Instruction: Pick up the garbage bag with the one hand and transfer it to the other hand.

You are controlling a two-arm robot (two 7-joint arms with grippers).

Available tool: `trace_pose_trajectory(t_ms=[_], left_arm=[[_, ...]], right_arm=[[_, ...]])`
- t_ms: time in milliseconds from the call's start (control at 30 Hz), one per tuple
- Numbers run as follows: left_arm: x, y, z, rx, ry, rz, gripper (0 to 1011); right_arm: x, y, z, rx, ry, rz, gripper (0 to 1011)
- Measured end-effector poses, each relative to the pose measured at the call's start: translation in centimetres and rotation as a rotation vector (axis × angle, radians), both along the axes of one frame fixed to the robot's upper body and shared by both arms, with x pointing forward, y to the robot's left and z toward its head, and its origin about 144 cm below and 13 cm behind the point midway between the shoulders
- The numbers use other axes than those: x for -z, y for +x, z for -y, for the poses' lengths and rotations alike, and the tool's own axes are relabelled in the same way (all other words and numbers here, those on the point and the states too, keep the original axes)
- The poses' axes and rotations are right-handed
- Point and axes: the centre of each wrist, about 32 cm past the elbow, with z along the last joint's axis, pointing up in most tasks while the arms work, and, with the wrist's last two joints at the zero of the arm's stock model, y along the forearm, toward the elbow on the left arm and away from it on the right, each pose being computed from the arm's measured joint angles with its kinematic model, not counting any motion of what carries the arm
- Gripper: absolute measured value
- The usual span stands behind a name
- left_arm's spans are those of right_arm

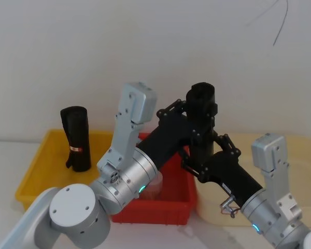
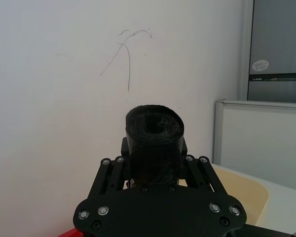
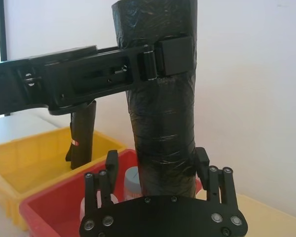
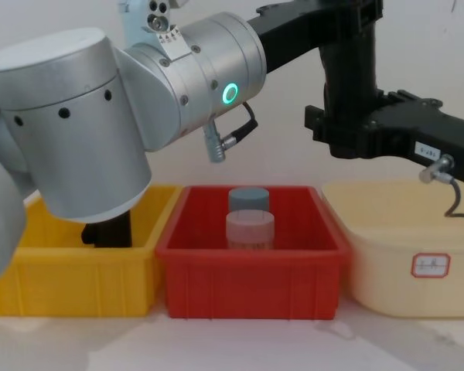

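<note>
Black plastic wound into a tall cylindrical roll, the garbage bag [image 1: 201, 98] [image 2: 154, 131] [image 3: 163, 113] [image 4: 349, 85] stands upright in the air in line with the gap between the red plastic bin [image 1: 166, 205] [image 4: 251, 267] and the cream tub, clear of their rims. From where I stand, the left hand [image 1: 201, 113] [image 2: 154, 148] [image 4: 356, 11], the black two-finger one on the thick silver arm with the green ring light, has the roll's upper part. It is closed on it, and one of its fingers [image 3: 175, 54] is pressed flat against the wrapping a little below the top. The right hand [image 1: 205, 150] [image 3: 158, 160] [image 4: 349, 127], black with a small white label and a silver cable plug, reaches in lower down. It straddles the bottom part of the roll with a finger on either side. In its own wrist view a slim gap shows between one finger and the plastic, so it looks parted rather than clamped. Two round jars sit in the red bin, a grey-lidded jar [image 4: 250, 199] behind a pale pink-lidded jar [image 4: 250, 228]. On the robot's left, a yellow plastic bin [image 1: 39, 166] [image 4: 69, 270] holds a second black roll with a small red-and-white label [image 1: 76, 137] [image 3: 83, 133], standing upright. On the robot's right sits a cream tub [image 1: 306, 155] [image 4: 402, 255] with a white sticker on its front. All three containers rest side by side on the white tabletop [image 4: 232, 344].
</note>
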Motion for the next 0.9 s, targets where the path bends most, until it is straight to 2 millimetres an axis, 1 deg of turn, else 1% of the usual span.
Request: trace_pose_trajectory(t_ms=[33, 100, 167, 200, 267, 300, 333, 367, 400, 433, 467, 767, 833, 867, 900], left_arm=[[0.00, 0.00, 0.00, 0.000, 0.000, 0.000, 481], [0.00, 0.00, 0.00, 0.000, 0.000, 0.000, 481], [0.00, 0.00, 0.00, 0.000, 0.000, 0.000, 481], [0.00, 0.00, 0.00, 0.000, 0.000, 0.000, 481], [0.00, 0.00, 0.00, 0.000, 0.000, 0.000, 481], [0.00, 0.00, 0.00, 0.000, 0.000, 0.000, 481], [0.00, 0.00, 0.00, 0.000, 0.000, 0.000, 481], [0.00, 0.00, 0.00, 0.000, 0.000, 0.000, 481], [0.00, 0.00, 0.00, 0.000, 0.000, 0.000, 481], [0.00, 0.00, 0.00, 0.000, 0.000, 0.000, 481], [0.00, 0.00, 0.00, 0.000, 0.000, 0.000, 481], [0.00, 0.00, 0.00, 0.000, 0.000, 0.000, 481], [0.00, 0.00, 0.01, 0.000, 0.000, 0.000, 499], [0.00, 0.00, 0.01, 0.000, 0.000, 0.000, 535], [0.00, 0.00, 0.01, 0.000, 0.000, 0.000, 535]], right_arm=[[0.00, 0.00, 0.00, 0.000, 0.000, 0.000, 945], [-0.03, 0.11, -0.13, 0.002, -0.002, -0.004, 870], [-0.05, 0.15, -0.19, 0.002, -0.002, -0.004, 840], [-0.06, 0.18, -0.25, 0.003, -0.002, -0.006, 790], [-0.06, 0.21, -0.33, 0.004, 0.000, -0.008, 737], [-0.06, 0.22, -0.36, 0.005, 0.000, -0.009, 737], [-0.06, 0.22, -0.37, 0.006, 0.001, -0.010, 672], [-0.07, 0.22, -0.39, 0.006, 0.002, -0.010, 656], [-0.08, 0.23, -0.41, 0.008, 0.003, -0.011, 600], [-0.08, 0.24, -0.42, 0.009, 0.004, -0.011, 600], [-0.09, 0.24, -0.44, 0.010, 0.005, -0.012, 565], [-0.10, 0.14, -0.45, 0.023, 0.012, -0.016, 562], [-0.13, 0.13, -0.39, 0.029, 0.013, -0.016, 562], [-0.15, 0.12, -0.37, 0.031, 0.013, -0.016, 562], [-0.16, 0.11, -0.35, 0.032, 0.014, -0.016, 562]])
